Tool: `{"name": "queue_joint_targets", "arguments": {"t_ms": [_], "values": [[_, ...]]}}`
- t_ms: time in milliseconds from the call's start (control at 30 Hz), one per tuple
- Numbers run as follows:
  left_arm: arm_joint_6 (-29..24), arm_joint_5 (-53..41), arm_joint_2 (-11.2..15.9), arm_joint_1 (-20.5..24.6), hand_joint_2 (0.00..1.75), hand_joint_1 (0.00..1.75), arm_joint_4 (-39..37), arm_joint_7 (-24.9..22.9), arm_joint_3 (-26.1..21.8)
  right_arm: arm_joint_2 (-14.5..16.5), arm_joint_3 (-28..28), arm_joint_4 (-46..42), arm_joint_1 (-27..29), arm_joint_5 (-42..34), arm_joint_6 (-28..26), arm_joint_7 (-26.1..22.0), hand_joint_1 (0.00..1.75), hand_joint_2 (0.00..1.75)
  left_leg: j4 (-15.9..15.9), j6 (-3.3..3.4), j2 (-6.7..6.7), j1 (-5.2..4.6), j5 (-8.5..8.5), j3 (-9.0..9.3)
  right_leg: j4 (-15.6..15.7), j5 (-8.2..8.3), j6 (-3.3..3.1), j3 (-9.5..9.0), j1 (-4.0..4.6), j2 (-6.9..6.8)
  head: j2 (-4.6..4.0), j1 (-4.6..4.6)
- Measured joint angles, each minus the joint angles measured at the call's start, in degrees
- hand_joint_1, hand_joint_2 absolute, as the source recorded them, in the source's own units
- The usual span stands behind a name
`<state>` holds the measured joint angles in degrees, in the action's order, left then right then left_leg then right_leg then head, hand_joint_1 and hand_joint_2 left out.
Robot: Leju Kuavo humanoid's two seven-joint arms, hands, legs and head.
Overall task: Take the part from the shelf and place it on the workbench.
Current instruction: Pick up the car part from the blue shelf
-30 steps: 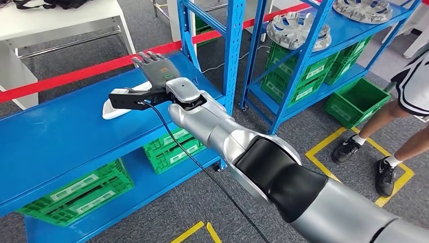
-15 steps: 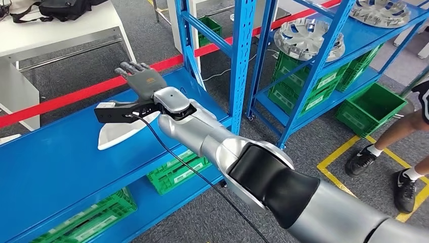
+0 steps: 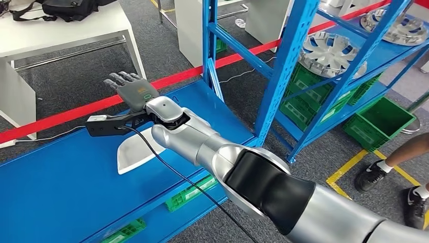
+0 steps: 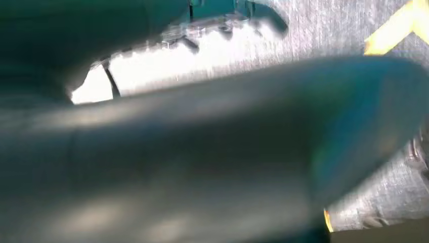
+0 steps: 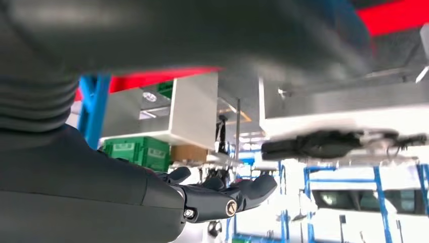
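In the head view the right hand [image 3: 130, 90] reaches out over the blue shelf [image 3: 55, 187], palm down, with its fingers [image 3: 120, 78] stretched forward and slightly apart, holding nothing. The white part [image 3: 135, 153] lies flat on the shelf surface just below and behind the wrist, partly covered by the silver right arm [image 3: 212, 152]; the hand does not touch it. A black cable [image 3: 167, 164] runs from the wrist camera bracket across the part. A red barrier tape [image 3: 76, 109] stretches beyond the shelf, a white table [image 3: 60, 30] stands further back, and silver wheel covers [image 3: 328, 50] rest on the neighbouring rack above green crates [image 3: 379, 119]. A person's legs and shoes [image 3: 372, 174] stand at the right edge.

The left wrist view is heavily blurred, so the left hand's fingers cannot be told there.

In the right wrist view the right hand's dark fingers [image 5: 253, 190] extend open with nothing between them; a green crate [image 5: 136, 151] sits beyond.
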<state>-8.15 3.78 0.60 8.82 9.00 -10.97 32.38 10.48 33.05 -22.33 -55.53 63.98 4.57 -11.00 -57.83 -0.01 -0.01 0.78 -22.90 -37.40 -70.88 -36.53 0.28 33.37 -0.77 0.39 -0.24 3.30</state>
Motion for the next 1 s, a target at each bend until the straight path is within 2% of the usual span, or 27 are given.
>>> {"name": "queue_joint_targets", "arguments": {"t_ms": [33,67,100,133,200,233,267,333,400,533,733,867,1000], "values": [[0.0,0.03,0.01,0.04,0.0,0.0,-0.01,-0.07,0.0,0.01,0.15,0.0,0.41,-0.24,0.13,0.02,0.0,1.75,0.0,0.08,-0.15,-0.08,-0.59,0.57,-2.11,-1.86,0.01,2.34,0.05,-0.01,0.0,0.08],[0.0,0.05,-0.01,0.03,0.0,0.0,-0.02,-0.09,0.01,0.02,0.25,0.0,0.8,-0.42,0.22,0.04,0.0,1.75,-0.02,0.13,-0.3,-0.18,-1.18,1.19,-2.74,-3.01,-0.09,4.02,0.13,-0.01,0.0,0.14],[0.0,0.07,-0.03,0.01,0.0,0.0,-0.02,-0.09,0.01,0.04,0.32,0.0,1.07,-0.6,0.34,0.03,0.0,1.75,-0.03,0.14,-0.46,-0.29,-1.76,1.87,-1.74,-2.7,-0.3,4.93,0.26,-0.01,0.0,0.2],[0.0,0.08,-0.07,0.0,0.0,0.0,-0.02,-0.07,0.01,0.05,0.44,-0.01,1.22,-0.79,0.56,-0.06,0.0,1.75,-0.05,0.13,-0.6,-0.43,-2.33,2.61,0.91,-0.49,-0.67,5.06,0.47,-0.01,0.0,0.27],[-0.01,0.13,-0.21,-0.03,0.0,0.0,-0.03,-0.02,0.01,0.14,0.73,0.01,1.45,-1.38,1.27,-0.51,0.0,1.75,-0.1,-0.05,-0.82,-0.7,-3.45,3.94,7.97,6.67,-1.78,4.34,1.08,0.04,0.0,0.23],[-0.04,0.16,-0.28,-0.03,0.0,0.0,-0.03,0.04,0.0,0.34,0.96,-0.03,1.66,-1.72,1.74,-0.79,0.0,1.75,-0.11,-0.28,-0.9,-0.77,-3.9,4.34,10.53,9.42,-2.24,3.87,1.36,0.09,0.0,0.25],[-0.07,0.2,-0.33,-0.04,0.0,0.0,-0.04,0.09,-0.01,0.61,1.23,-0.11,1.97,-2.07,2.2,-1.02,0.0,1.75,-0.08,-0.58,-0.96,-0.79,-4.19,4.57,11.91,11.03,-2.57,3.64,1.54,0.17,0.0,0.27],[-0.13,0.25,-0.31,-0.11,0.0,0.0,-0.04,0.29,-0.01,1.37,2.17,-0.67,2.82,-2.87,3.01,-1.34,0.0,1.75,-0.11,-1.0,-1.01,-0.82,-4.36,4.73,12.5,11.75,-2.48,3.15,1.56,0.4,0.0,0.44],[-0.13,0.3,-0.28,-0.17,0.0,0.0,-0.03,0.52,0.0,2.05,3.48,-1.52,3.7,-3.65,3.46,-1.58,0.0,1.75,0.01,-1.02,-0.93,-0.87,-4.32,4.98,12.82,11.98,-2.32,2.86,1.53,0.6,0.0,0.42],[-0.13,0.21,-0.29,-0.08,0.0,0.0,0.02,0.75,0.01,2.39,6.07,-3.5,5.42,-5.12,3.66,-1.7,0.0,0.0,1.01,-1.04,-0.8,-0.85,-4.75,5.59,12.86,11.6,-2.72,2.83,1.65,0.63,0.0,0.44],[-0.13,-0.04,-0.27,-0.06,0.0,0.0,0.02,0.58,0.27,1.85,9.4,-7.24,7.14,-8.65,4.0,-2.05,0.0,0.0,1.22,-1.3,-0.71,-0.84,-4.64,5.69,12.79,11.56,-2.92,2.82,1.69,0.64,0.0,0.42],[-0.13,-0.07,-0.27,-0.07,0.0,0.0,0.01,0.56,0.49,1.26,11.87,-10.33,8.04,-10.78,4.99,-1.68,0.0,1.75,1.19,-1.45,-0.69,-0.85,-4.54,5.69,12.78,11.63,-2.99,2.77,1.67,0.62,0.0,0.43],[-0.13,0.03,-0.27,-0.09,0.0,0.0,0.01,0.56,0.49,0.1,15.32,-14.53,9.42,-12.63,6.52,-0.24,0.0,1.75,1.08,-1.45,-0.69,-0.85,-4.53,5.69,12.78,11.71,-2.98,2.71,1.6,0.62,0.0,0.43]]}}
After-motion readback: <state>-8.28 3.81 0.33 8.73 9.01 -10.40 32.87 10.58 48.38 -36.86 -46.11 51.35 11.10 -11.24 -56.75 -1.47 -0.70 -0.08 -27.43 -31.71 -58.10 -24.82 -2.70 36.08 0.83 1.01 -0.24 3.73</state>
